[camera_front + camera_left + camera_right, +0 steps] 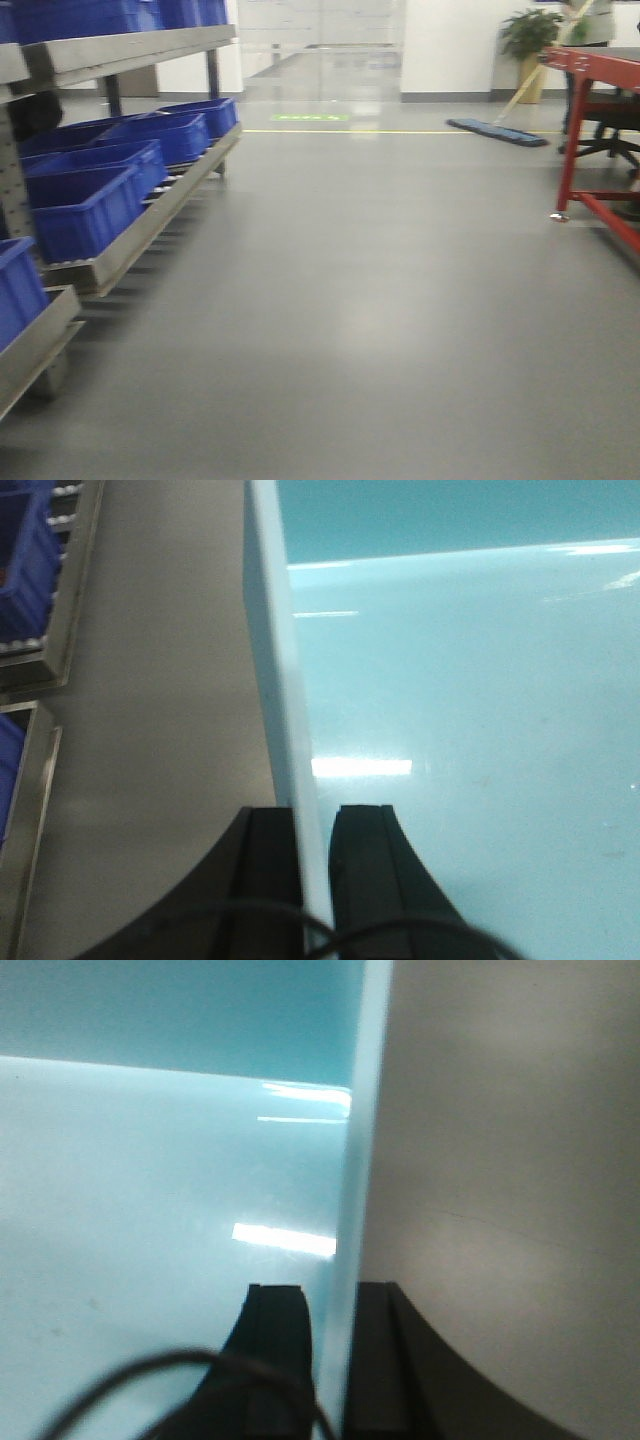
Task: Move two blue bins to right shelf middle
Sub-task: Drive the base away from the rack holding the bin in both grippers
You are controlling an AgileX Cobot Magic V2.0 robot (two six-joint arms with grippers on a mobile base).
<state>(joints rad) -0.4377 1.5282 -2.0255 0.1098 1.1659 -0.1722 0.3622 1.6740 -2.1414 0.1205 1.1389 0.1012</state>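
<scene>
A pale light-blue bin (460, 710) fills the left wrist view, its smooth floor and far wall showing. My left gripper (315, 825) is shut on the bin's left wall, one black finger (270, 860) outside and one inside. In the right wrist view the same pale bin (150, 1190) appears, and my right gripper (335, 1305) is shut on its right wall. Grey floor shows under the bin on both sides. I cannot tell whether a second bin is nested in it. Neither bin nor grippers appear in the front view. The right shelf is out of view.
A grey metal rack (130, 245) with several dark blue bins (90, 200) runs along the left, also at the left wrist view's edge as dark blue bins (25, 570). A red table frame (590, 130), a flat mop (497, 130) and a potted plant (530, 40) stand at the right rear.
</scene>
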